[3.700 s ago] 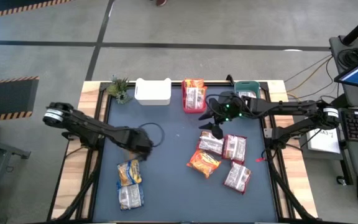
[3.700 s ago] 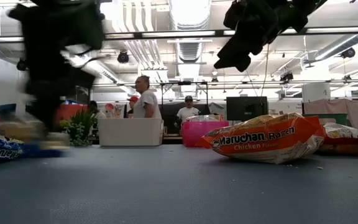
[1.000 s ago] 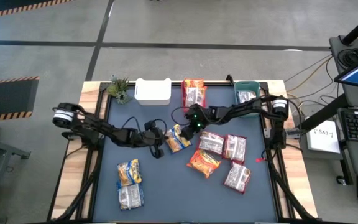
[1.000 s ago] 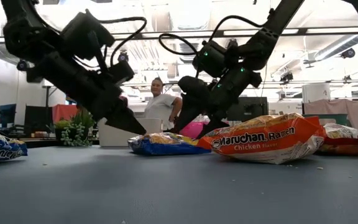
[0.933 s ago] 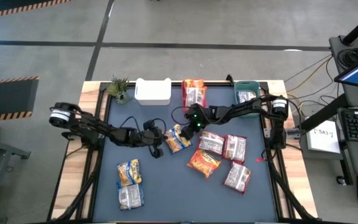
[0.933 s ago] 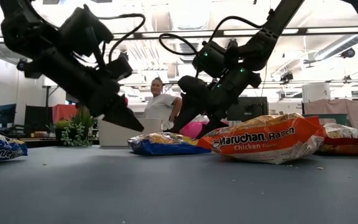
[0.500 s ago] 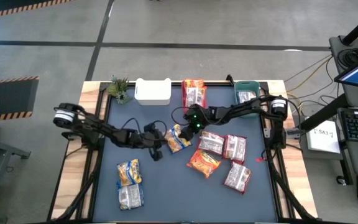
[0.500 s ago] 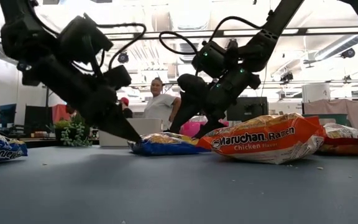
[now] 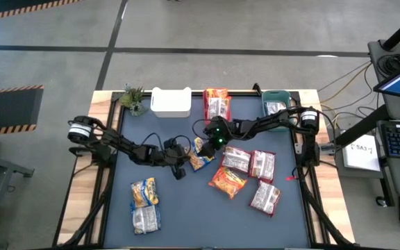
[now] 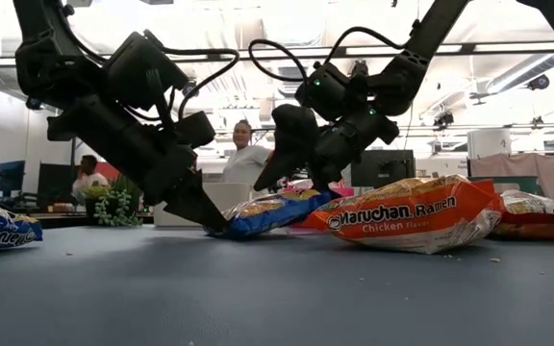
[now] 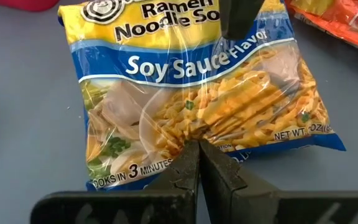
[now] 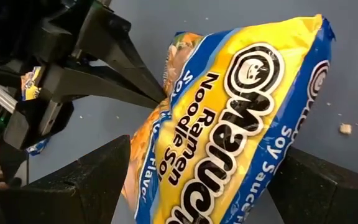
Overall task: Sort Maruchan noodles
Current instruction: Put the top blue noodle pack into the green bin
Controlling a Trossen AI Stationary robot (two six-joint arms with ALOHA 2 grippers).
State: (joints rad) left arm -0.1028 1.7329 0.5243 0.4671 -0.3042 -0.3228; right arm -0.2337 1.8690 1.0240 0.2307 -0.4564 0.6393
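A blue-yellow Maruchan packet (image 9: 200, 154) lies mid-table between both grippers, and it also shows in the low view (image 10: 267, 211). My left gripper (image 11: 197, 155) is shut on its end nearer the table's left. My right gripper (image 12: 201, 186) is open around its logo end. Several more packets, orange (image 9: 228, 182) and silvery-red (image 9: 261, 165), lie at the right. Two packets (image 9: 144, 205) lie at the near left. My left gripper pinches the packet's bottom seam edge (image 11: 194, 144) between its two shut fingertips. It comes in low, slanting down from the table's left, and that end rests on the table. My right gripper has the packet's logo end (image 12: 241, 81) between its two fingers (image 12: 92, 180), one at each long side, coming from the right. That end is raised off the table, so the packet is tilted.
A white bin (image 9: 171, 103), a pink bin (image 9: 217, 119) with packets in it and a teal bin (image 9: 276, 104) stand along the far edge. A small plant (image 9: 134, 99) is at the far left. People stand in the room behind.
My left gripper has carried the packet down and toward the table's right, by its left end. My right gripper has come down to the packet's other end, and the packet, flat on the table a moment ago, now tilts up toward the right.
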